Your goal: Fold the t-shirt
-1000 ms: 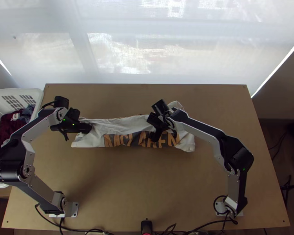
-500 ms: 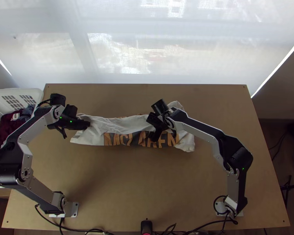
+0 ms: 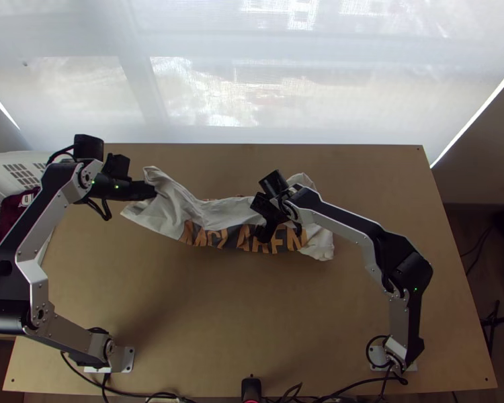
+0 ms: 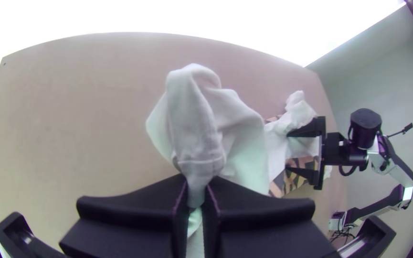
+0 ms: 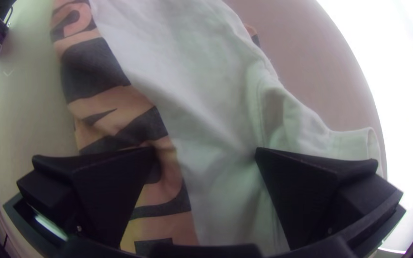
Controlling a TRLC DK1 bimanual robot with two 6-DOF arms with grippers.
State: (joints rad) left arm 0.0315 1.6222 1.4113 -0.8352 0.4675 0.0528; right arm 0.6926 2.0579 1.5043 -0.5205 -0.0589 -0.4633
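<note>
My left gripper (image 3: 153, 193) is at the left end of the white t-shirt (image 3: 220, 213). In the left wrist view the left gripper (image 4: 196, 193) is shut on a bunched piece of the t-shirt (image 4: 244, 138), raised off the table. The shirt lies as a long narrow strip with orange and black lettering toward the near side. Over its right part stands my right gripper (image 3: 263, 228). The right wrist view shows the right gripper (image 5: 205, 153) open, its two fingertips wide apart against the t-shirt (image 5: 192, 95), fabric flat between them.
A white basket (image 3: 50, 160) with dark red cloth stands past the table's left edge. The bare wooden table (image 3: 252, 316) spreads between the arm bases, with cables and a small black device (image 3: 250, 389) at its near edge. A bright screen rises behind the far edge.
My left gripper has moved up the picture, toward the table's far side, and lifted the shirt's left end, which now slants and bunches. The right arm has kept nearly still.
</note>
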